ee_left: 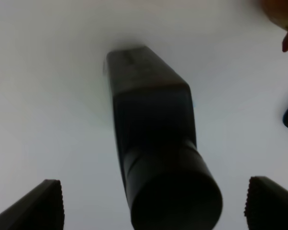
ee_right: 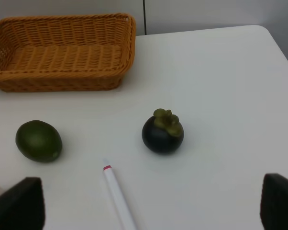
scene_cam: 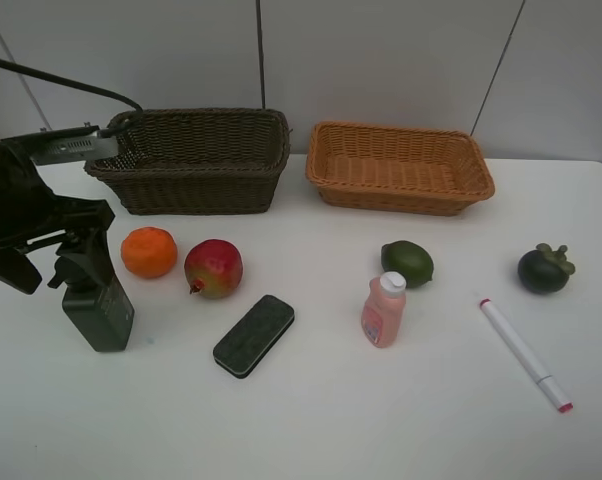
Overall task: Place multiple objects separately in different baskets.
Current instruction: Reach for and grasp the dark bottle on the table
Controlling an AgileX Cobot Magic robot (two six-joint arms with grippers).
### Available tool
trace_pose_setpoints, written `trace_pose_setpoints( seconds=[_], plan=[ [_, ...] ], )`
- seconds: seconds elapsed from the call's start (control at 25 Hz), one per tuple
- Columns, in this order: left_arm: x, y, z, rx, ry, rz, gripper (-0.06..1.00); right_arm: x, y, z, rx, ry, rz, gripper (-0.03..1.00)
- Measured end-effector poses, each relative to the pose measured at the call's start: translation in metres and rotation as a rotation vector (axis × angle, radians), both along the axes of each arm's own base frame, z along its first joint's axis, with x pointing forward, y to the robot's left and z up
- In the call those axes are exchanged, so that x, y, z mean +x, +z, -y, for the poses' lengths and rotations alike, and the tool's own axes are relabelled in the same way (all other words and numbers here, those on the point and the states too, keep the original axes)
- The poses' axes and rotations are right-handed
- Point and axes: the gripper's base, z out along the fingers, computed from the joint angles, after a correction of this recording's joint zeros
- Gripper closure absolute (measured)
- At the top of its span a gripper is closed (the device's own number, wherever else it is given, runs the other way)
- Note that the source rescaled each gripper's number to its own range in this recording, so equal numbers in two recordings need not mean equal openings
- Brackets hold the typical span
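Green bottle [ee_left: 153,124] stands within spread left pincer [ee_left: 156,196].

I have my right gripper [ee_right: 151,199] spread wide over the table [ee_right: 220,86], and the white marker [ee_right: 119,196] lies between its fingers [ee_right: 19,206]. The mangosteen [ee_right: 163,132] sits just ahead. The lime [ee_right: 38,140] lies off toward one finger, with the orange basket [ee_right: 62,52] farther out beyond it.

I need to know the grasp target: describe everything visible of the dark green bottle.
The dark green bottle is a squarish, plastic-looking body with a round dark top. It stands upright on the white table, left of the orange, apart from it. The left gripper is open on either side of its top, fingers clear of it.
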Motion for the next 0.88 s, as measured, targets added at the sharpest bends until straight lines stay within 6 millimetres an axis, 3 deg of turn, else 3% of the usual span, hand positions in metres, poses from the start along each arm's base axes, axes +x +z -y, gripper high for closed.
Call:
trace_pose_setpoints(
  seconds=[0.52, 0.6, 0.68, 0.76, 0.84, 0.88],
  plan=[
    [0.011, -0.033, 0.001, 0.022, 0.001, -0.077, 0.06, 0.000, 0.000, 0.000, 0.000, 0.000, 0.000, -0.03],
    [0.011, -0.037, 0.001, 0.024, 0.000, -0.088, 0.10, 0.000, 0.000, 0.000, 0.000, 0.000, 0.000, -0.03],
    [0.012, -0.039, 0.001, 0.027, -0.001, -0.099, 0.27, 0.000, 0.000, 0.000, 0.000, 0.000, 0.000, -0.03],
    [0.012, -0.040, 0.001, 0.027, -0.001, -0.103, 0.58, 0.000, 0.000, 0.000, 0.000, 0.000, 0.000, -0.03],
    [0.012, -0.041, 0.001, 0.029, -0.002, -0.104, 0.94, 0.000, 0.000, 0.000, 0.000, 0.000, 0.000, -0.03],
    [0.012, -0.041, 0.001, 0.029, -0.002, -0.104, 0.94, 0.000, 0.000, 0.000, 0.000, 0.000, 0.000, -0.03]
  ],
)
